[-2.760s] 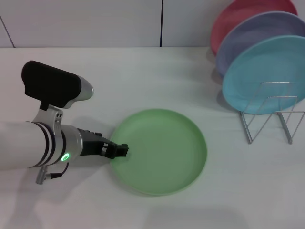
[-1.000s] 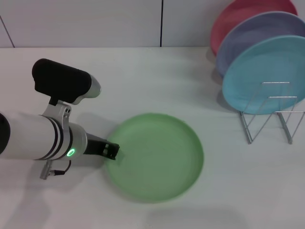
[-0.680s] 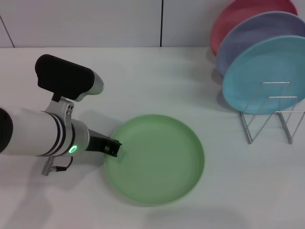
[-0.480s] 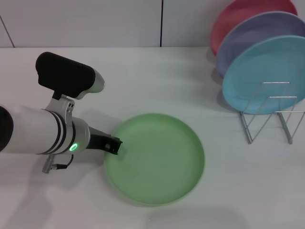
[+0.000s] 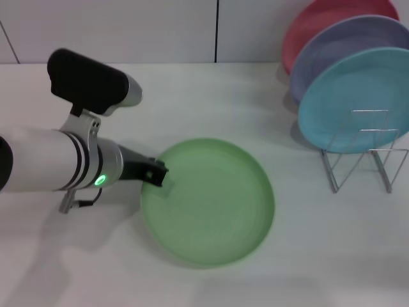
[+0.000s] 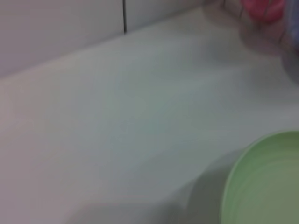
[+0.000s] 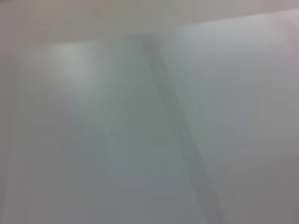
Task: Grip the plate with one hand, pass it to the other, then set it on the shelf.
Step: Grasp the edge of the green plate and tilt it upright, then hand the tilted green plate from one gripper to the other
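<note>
One left pincer (image 5: 158, 174) clamped on plain, unlabelled green plate (image 5: 211, 204).

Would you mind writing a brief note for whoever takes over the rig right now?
Left gripper: shut on the left rim of the green plate, which looks tilted, its gripped side raised off the white table.
Right gripper: not in view.
The wire rack stands at the table's right, with the turquoise plate, lavender plate and pink plate standing on edge behind its free front loops.
Done: plate gripped by the left gripper.
Left: pass the plate to the right gripper, then set it in the rack.
</note>
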